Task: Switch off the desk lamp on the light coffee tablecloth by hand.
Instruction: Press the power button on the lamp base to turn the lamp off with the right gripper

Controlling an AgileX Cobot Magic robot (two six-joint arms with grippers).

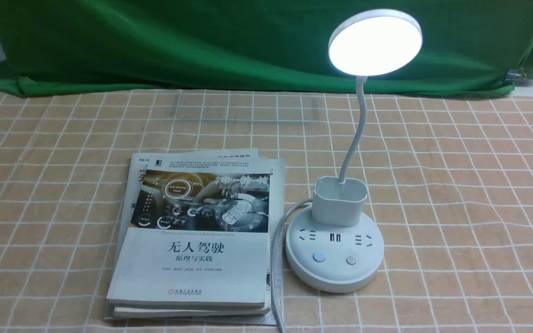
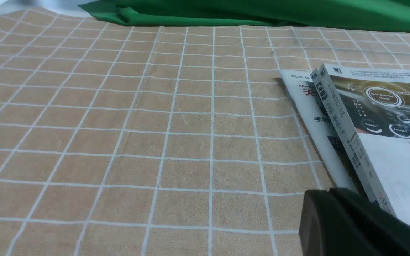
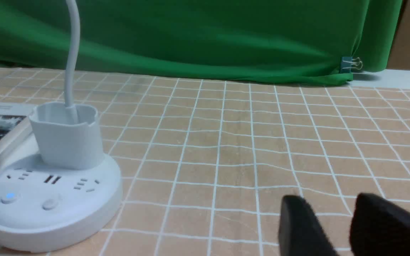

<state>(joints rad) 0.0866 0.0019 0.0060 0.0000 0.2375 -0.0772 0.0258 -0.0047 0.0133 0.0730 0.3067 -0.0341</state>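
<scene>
Light shone from the white disc-headed desk lamp [image 1: 340, 203], standing on the tan white-gridded tablecloth [image 1: 456, 185] beside stacked books [image 1: 197, 240], while the black right gripper [image 3: 329, 206], fingers apart, sat near its base, presumably staged to press the lit button [image 3: 9, 196].

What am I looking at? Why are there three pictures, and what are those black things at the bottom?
One robot with two arms took all three pictures. The first camera sits between the arms and looks forward. It shows a white desk lamp, shining, next to some books on a checked tablecloth, with a green cloth behind. The other two cameras ride on the robot's wrists. The black shapes are its hands. The right hand has its two fingers apart, and its camera sees the lamp's base. The left hand, close to the books, looks pinched shut. Neither hand holds anything.
</scene>
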